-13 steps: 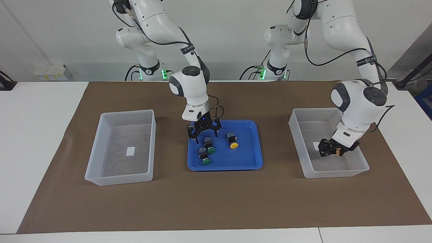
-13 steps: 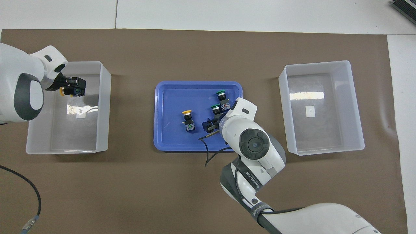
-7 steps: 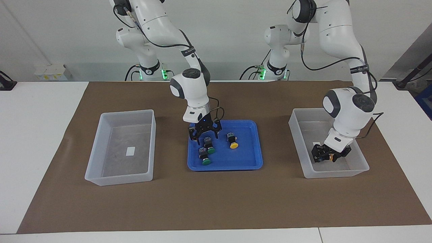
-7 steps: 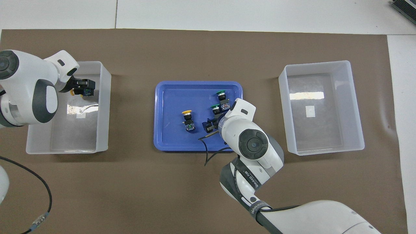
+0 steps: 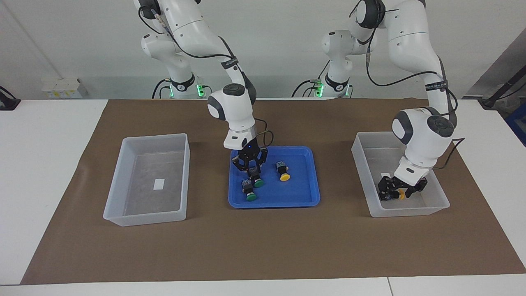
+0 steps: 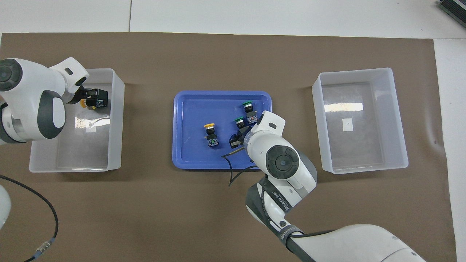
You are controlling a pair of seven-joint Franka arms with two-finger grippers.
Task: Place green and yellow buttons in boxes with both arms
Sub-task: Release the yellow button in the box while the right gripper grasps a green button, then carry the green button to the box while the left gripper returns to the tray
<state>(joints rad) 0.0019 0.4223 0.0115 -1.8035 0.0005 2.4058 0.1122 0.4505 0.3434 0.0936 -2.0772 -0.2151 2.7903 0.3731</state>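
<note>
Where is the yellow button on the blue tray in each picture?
Facing view: yellow button lies on the blue tray, toward the left arm's end of it.
Overhead view: same yellow button, beside the two green ones.
Shared landmark: the blue tray midway between the two bins.

My two arms are white with black joint covers, and my grippers are black. The tray (image 5: pixel 306 199) is blue. In it lie two green-capped buttons (image 5: pixel 249 190) and one yellow-capped button (image 5: pixel 283 171). The boxes (image 5: pixel 123 201) are translucent whitish. The mat (image 5: pixel 263 246) is brown.
</note>
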